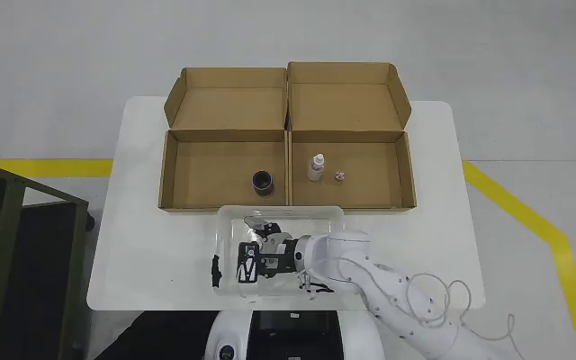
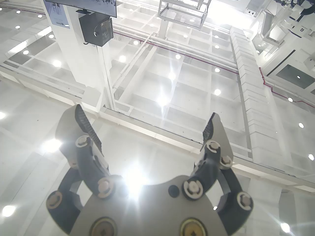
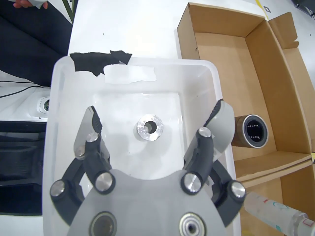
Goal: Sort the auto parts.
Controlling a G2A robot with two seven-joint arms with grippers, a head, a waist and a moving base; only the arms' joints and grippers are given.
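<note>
A white table [image 1: 135,189] carries two open cardboard boxes side by side, the left box [image 1: 207,166] and the right box [image 1: 373,171]. Just in front of them sits a clear plastic tub [image 1: 281,211]. The right gripper [image 3: 156,106] hangs over the tub, jaws spread wide and holding nothing. The left gripper [image 2: 146,111] (aimed up at a ceiling) is likewise wide and bare. A black sleeve [image 1: 262,183] lies in the left box. A small white bottle [image 1: 316,166] stands in the right box. A metal ring [image 3: 150,127] rests on the tub floor under the right gripper. A tiny nut [image 1: 340,175] lies just beside the bottle.
</note>
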